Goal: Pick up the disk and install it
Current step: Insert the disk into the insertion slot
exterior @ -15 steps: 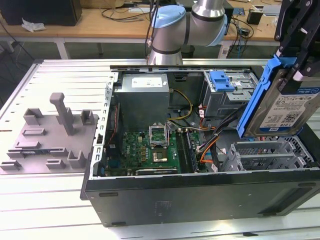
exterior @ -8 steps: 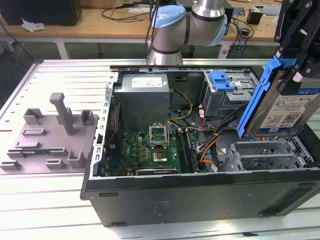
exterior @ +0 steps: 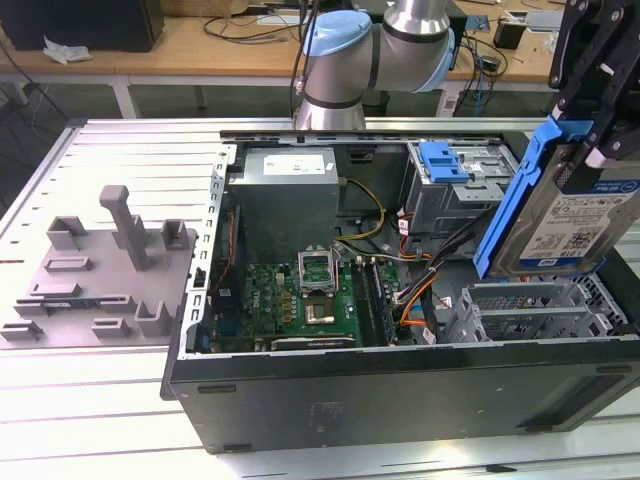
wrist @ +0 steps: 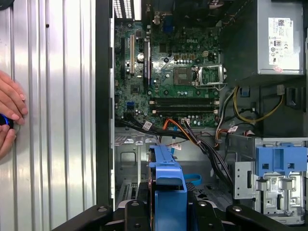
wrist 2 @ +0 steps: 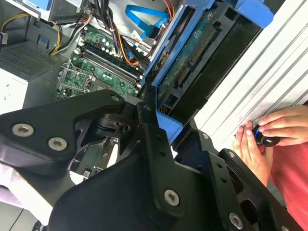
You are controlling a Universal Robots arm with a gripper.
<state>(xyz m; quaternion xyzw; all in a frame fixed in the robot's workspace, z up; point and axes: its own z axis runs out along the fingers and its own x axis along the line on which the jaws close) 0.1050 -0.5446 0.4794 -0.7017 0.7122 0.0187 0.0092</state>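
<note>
The tool (exterior: 588, 150) is closed on the disk (exterior: 575, 225), its black fingers clamped on the upper end of the blue carrier bracket (exterior: 512, 190) that frames the drive. In the exterior view the disk hangs in the air, steeply tilted, with its white-and-blue label facing the camera. It sits over the end of the open computer case (exterior: 400, 400) at the exterior view's right, above the grey metal drive cage (exterior: 530, 310) and apart from it.

In the second wrist view the tool's dark linkages fill the foreground, and the disk's green circuit-board underside (wrist 2: 192, 62) runs away from them inside the blue frame. The first wrist view looks along the bracket's narrow blue edge (wrist: 168, 187) into the case.

The case lies on its side on a slatted metal bench (exterior: 120, 160). Inside it, the green motherboard (exterior: 300, 300) lies flat, with the grey power supply box (exterior: 285, 190) and its white sticker behind it. A small blue latch (exterior: 445, 160) sits on the drive bay near the far corner.

The silver-and-blue robot arm (exterior: 375, 45) rises behind the case. A grey moulded fixture (exterior: 100, 265) rests on the bench at the exterior view's left, right beside the case.

A person's hands (wrist 2: 250, 154) rest on the bench slats beside the case, holding a small dark object (wrist 2: 264, 139).
</note>
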